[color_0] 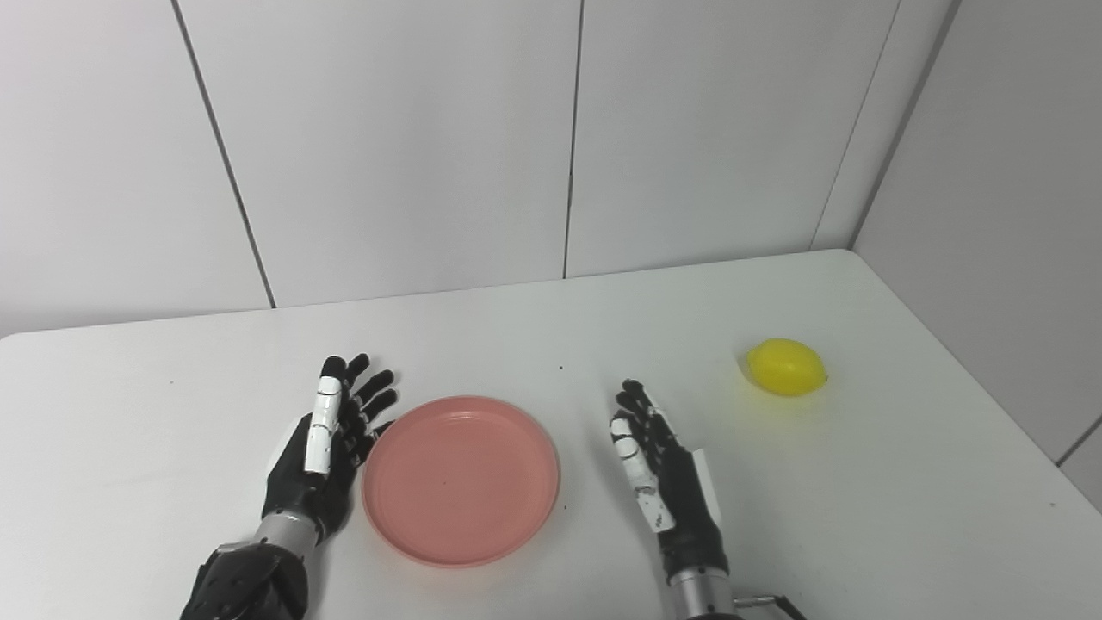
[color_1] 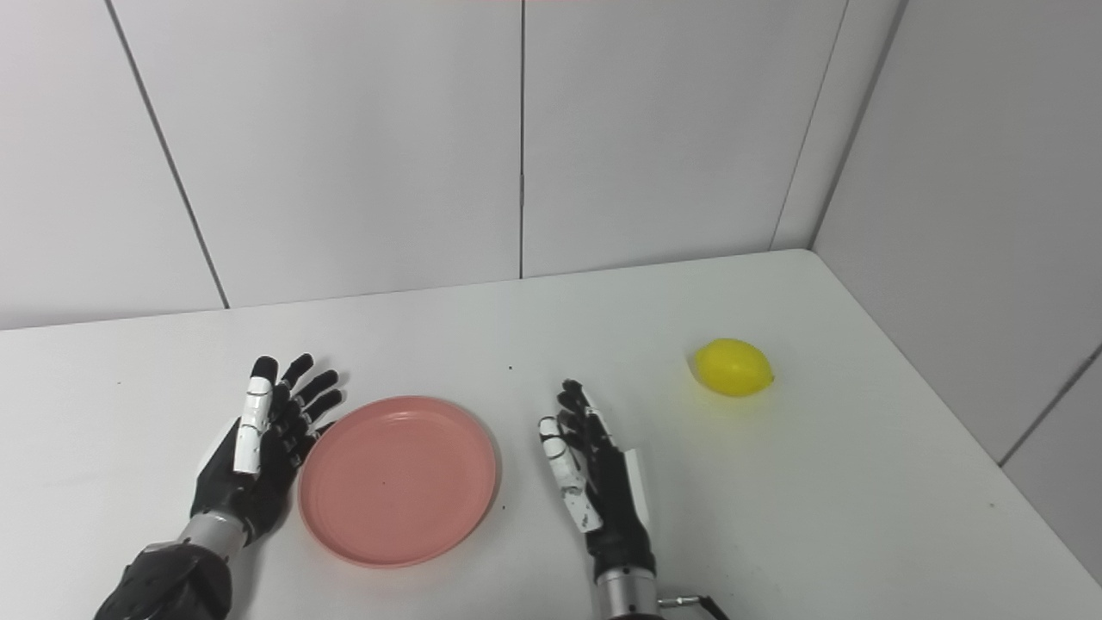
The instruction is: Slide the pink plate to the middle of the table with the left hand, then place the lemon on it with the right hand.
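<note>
A round pink plate (color_0: 461, 479) lies flat and empty on the white table (color_0: 551, 336), near the front and a little left of centre. My left hand (color_0: 331, 439) rests open just beside the plate's left rim, fingers straight and apart, palm toward the plate. My right hand (color_0: 659, 469) is open too, a short way right of the plate, fingers pointing away from me. A yellow lemon (color_0: 786, 367) sits alone on the table, farther right and beyond my right hand.
White wall panels stand behind the table, and a grey wall runs along its right edge. The table's right edge passes close to the lemon.
</note>
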You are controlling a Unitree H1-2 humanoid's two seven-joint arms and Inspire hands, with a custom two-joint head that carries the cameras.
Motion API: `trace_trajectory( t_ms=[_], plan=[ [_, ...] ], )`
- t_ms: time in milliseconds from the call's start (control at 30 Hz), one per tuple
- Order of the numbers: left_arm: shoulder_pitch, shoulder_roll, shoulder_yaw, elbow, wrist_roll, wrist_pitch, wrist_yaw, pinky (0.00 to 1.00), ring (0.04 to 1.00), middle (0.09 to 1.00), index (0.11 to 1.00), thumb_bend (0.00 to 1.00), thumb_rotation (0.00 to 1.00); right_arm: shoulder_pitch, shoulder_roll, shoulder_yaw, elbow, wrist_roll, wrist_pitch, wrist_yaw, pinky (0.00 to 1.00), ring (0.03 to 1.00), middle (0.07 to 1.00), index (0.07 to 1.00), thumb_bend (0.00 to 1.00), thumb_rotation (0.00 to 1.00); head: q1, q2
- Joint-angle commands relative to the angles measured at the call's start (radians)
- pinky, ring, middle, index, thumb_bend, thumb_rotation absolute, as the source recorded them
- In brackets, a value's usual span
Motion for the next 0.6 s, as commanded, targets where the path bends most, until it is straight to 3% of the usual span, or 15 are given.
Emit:
trace_trajectory(
  t_ms=[0,100,300,367,567],
  plan=[
    [0.021,0.011,-0.002,0.049,0.013,0.077,0.002,0.98,0.921,0.918,0.971,0.69,1.0,-0.057,-0.021,-0.01,-0.058,-0.041,0.014,-0.015,0.77,0.807,0.834,0.826,0.77,0.83,-0.002,-0.002],
    [0.023,0.006,0.0,0.05,0.01,0.077,0.003,0.97,0.922,0.922,0.974,0.67,1.0,-0.089,-0.07,-0.015,-0.106,-0.128,0.056,-0.015,0.73,0.763,0.771,0.758,0.77,0.83,0.0,-0.006],
    [0.029,0.0,-0.002,0.049,0.008,0.077,0.004,0.97,0.922,0.919,0.972,0.67,1.0,-0.15,-0.149,-0.03,-0.099,-0.207,0.017,-0.042,0.67,0.704,0.698,0.672,0.83,0.75,0.001,-0.008],
    [0.032,-0.002,-0.001,0.047,0.008,0.077,0.007,0.97,0.918,0.913,0.969,0.67,1.0,-0.165,-0.173,-0.03,-0.094,-0.237,0.008,-0.046,0.61,0.677,0.688,0.664,0.85,0.74,0.002,-0.009],
    [0.032,-0.005,0.003,0.053,0.005,0.077,0.005,0.98,0.922,0.922,0.971,0.67,1.0,-0.198,-0.255,-0.022,-0.097,-0.341,0.015,-0.048,0.56,0.64,0.674,0.667,0.88,0.72,0.001,-0.012]
  ],
)
